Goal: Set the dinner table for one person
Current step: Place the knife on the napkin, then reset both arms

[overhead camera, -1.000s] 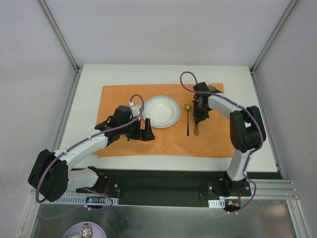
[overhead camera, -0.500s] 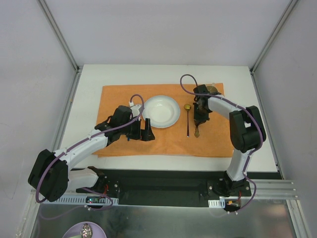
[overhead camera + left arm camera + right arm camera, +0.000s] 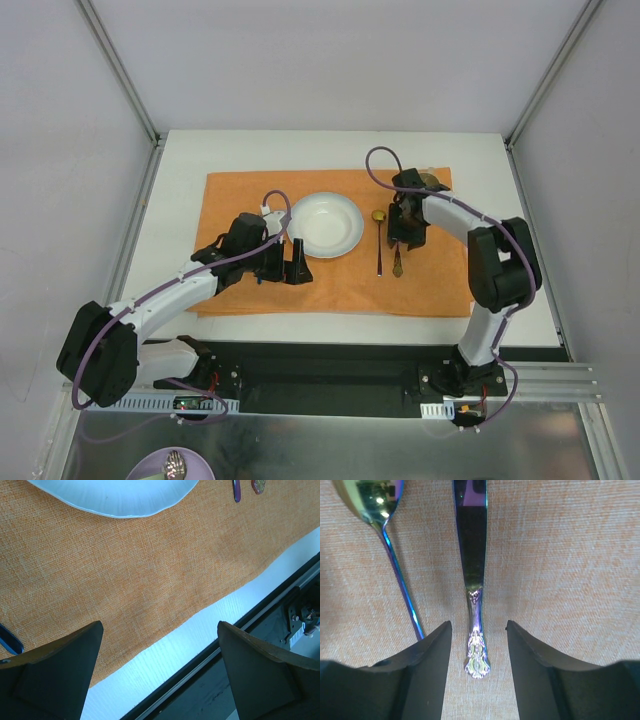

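On the white dinner table [image 3: 180, 160] lies an orange placemat [image 3: 250, 200] with a white plate [image 3: 327, 224] at its middle. To the plate's right a gold-bowled spoon [image 3: 380, 240] lies beside an iridescent knife [image 3: 398, 264]. My right gripper [image 3: 405, 232] hovers open over the knife. In the right wrist view the knife [image 3: 472, 555] rests flat on the cloth between the fingers [image 3: 427, 665] without touching them, and the spoon [image 3: 390, 565] lies left of it. My left gripper [image 3: 285, 265] stands wide open and empty over the placemat [image 3: 150, 575], left of and nearer than the plate [image 3: 115, 495].
A small brownish round object [image 3: 432, 180] sits at the placemat's far right corner. A shiny blue strip [image 3: 10, 640] shows at the left edge of the left wrist view. Metal rails [image 3: 135, 200] border the table. A purple dish [image 3: 175, 465] lies below the arm bases.
My right gripper has opened and let go of the knife, which now lies on the placemat beside the spoon. The left arm has not moved.
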